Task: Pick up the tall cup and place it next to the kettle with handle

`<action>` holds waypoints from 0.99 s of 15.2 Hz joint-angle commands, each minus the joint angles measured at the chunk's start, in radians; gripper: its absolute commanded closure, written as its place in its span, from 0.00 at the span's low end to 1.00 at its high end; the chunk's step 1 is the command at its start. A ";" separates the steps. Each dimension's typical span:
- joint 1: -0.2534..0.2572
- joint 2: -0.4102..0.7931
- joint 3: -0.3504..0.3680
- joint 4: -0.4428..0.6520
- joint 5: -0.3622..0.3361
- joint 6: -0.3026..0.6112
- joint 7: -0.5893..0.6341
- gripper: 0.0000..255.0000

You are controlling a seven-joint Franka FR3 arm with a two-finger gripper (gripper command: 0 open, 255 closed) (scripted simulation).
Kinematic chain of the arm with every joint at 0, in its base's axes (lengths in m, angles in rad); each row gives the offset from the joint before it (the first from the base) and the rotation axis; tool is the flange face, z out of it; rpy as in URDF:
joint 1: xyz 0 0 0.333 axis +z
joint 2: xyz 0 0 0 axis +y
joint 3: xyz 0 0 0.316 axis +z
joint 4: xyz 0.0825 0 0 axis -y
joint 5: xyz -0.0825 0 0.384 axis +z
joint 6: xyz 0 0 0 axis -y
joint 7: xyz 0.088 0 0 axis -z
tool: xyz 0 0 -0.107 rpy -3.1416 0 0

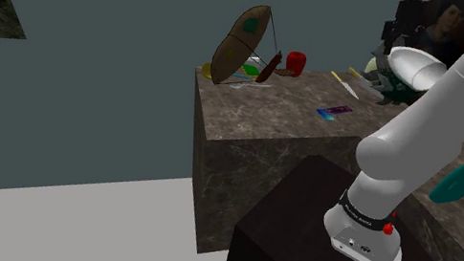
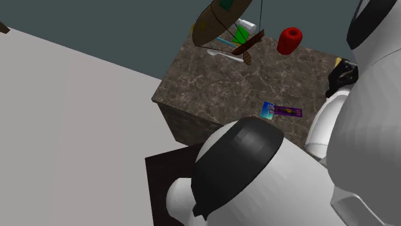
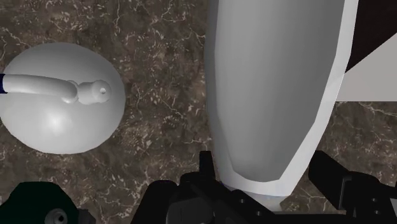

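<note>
The arm (image 1: 434, 134) has rounded white shells and dark joints (image 2: 238, 160). Its base ring (image 1: 365, 230) carries a black lettered band and red dots. The gripper (image 3: 267, 175) is black.

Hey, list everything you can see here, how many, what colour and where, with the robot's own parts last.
counter: one, brown-grey marbled, carries the objects.
tall cup: one, grey, clasped between the end effector's fingers.
kettle: one, grey, round with a handle, on the counter near the tall cup.
model boat: one, brown, at the counter's far end.
red cup: one, red, beside the model boat.
flat packet: one, blue and purple, lying mid-counter.
teal object: one, teal, shoulder view's lower right.
stand: one, dark box, against the counter.
arm: one, white with dark joints.
end effector: one, black, shut on the tall cup.
</note>
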 commanded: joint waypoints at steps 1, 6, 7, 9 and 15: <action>-0.008 0.003 -0.012 -0.020 -0.005 0.026 -0.017 1.00; -0.009 -0.003 -0.014 -0.093 -0.008 0.093 -0.009 1.00; -0.010 -0.003 -0.015 -0.107 -0.008 0.106 -0.008 1.00; -0.011 -0.003 -0.016 -0.133 -0.009 0.133 -0.006 1.00; -0.013 0.003 -0.022 -0.208 -0.008 0.213 -0.002 1.00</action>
